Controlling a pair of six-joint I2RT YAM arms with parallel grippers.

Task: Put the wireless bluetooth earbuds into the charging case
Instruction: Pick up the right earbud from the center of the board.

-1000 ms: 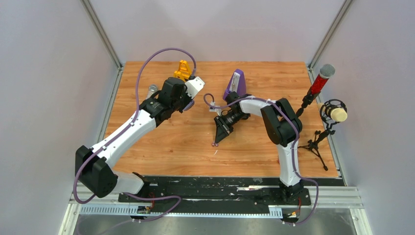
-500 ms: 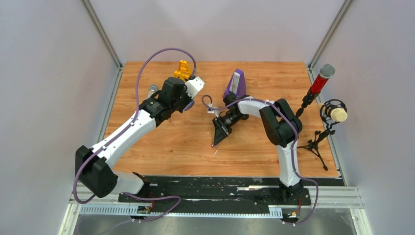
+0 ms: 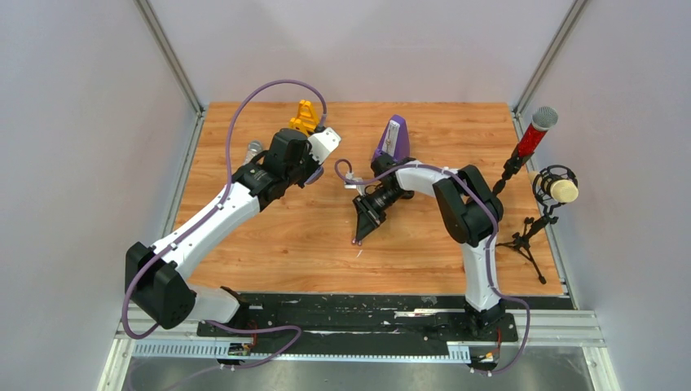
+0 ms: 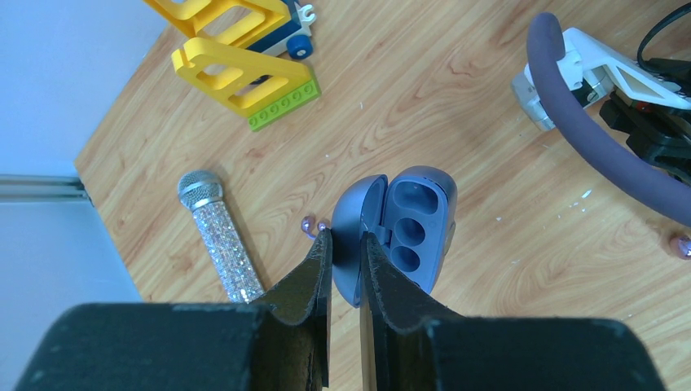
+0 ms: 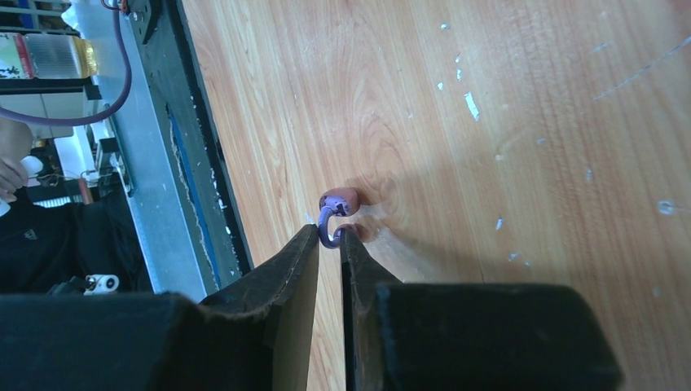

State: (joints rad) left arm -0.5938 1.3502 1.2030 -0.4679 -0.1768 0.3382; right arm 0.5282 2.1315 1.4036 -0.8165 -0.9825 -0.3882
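The charging case (image 4: 411,228) is a grey-blue oval, open, with empty round sockets showing. My left gripper (image 4: 346,235) is shut on its lid and holds it over the back left of the table (image 3: 277,236); from above, the case (image 3: 314,174) shows only as a bluish edge under the wrist. One earbud (image 5: 341,200), purple with a curved ear hook, lies on the wood near the front edge. My right gripper (image 5: 330,230) is part open around its hook, fingertips down at the table (image 3: 357,238). Two small purple bits (image 4: 314,225) show beside my left fingertip.
Yellow toy blocks (image 4: 244,77) and a glittery silver microphone (image 4: 220,240) lie at the back left. A purple wedge-shaped object (image 3: 393,137) stands at the back centre. A red microphone (image 3: 534,130) and a cream one (image 3: 562,190) stand on stands at the right edge.
My right gripper has edged slightly left over the earbud and its jaws have eased a little. The left arm and the case have not moved.
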